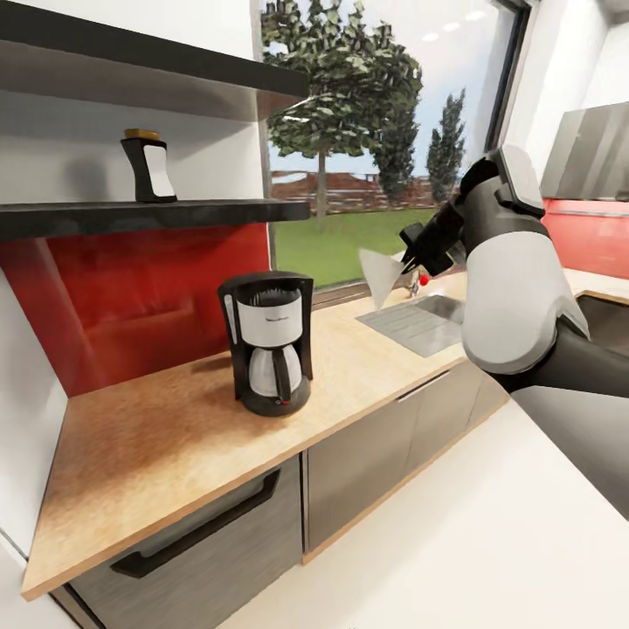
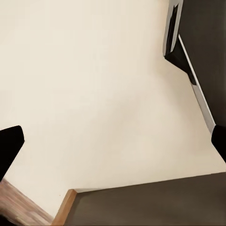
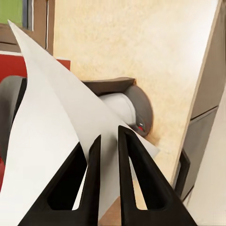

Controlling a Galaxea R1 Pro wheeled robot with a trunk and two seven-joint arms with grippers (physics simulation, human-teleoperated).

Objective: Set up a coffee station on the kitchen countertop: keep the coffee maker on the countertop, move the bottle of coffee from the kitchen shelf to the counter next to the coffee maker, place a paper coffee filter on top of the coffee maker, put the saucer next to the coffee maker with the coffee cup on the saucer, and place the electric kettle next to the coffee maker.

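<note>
Pinching a white paper coffee filter (image 3: pixel 56 141) between its two dark fingers (image 3: pixel 89 188), the right end effector (image 3: pixel 108 155) has them pressed nearly together on the sheet's edge, so the grip is thin and near one corner. In the head view the same right end effector (image 1: pixel 418 249) hangs above the sink (image 1: pixel 419 323), with the filter (image 1: pixel 381 275) fanning out toward the coffee maker (image 1: pixel 266 354). That machine stands on the wooden table (image 1: pixel 157 437), well apart from the end effector and lower than it; the right wrist view looks past the filter at the coffee maker (image 3: pixel 127 106). Farther off and higher, the bottle of coffee (image 1: pixel 148 166) stands upright on the kitchen shelf (image 1: pixel 157 214), not yet moved. The left end effector (image 2: pixel 113 141) hangs spread wide over pale floor (image 2: pixel 94 84), holding nothing. I judge the risk to lie in the carry: a limp sheet held by its edge could slip or fold, and it could catch the shelf's front edge on the way over. Set down off-centre on the coffee maker's top, it would likely slide off onto the table.
</note>
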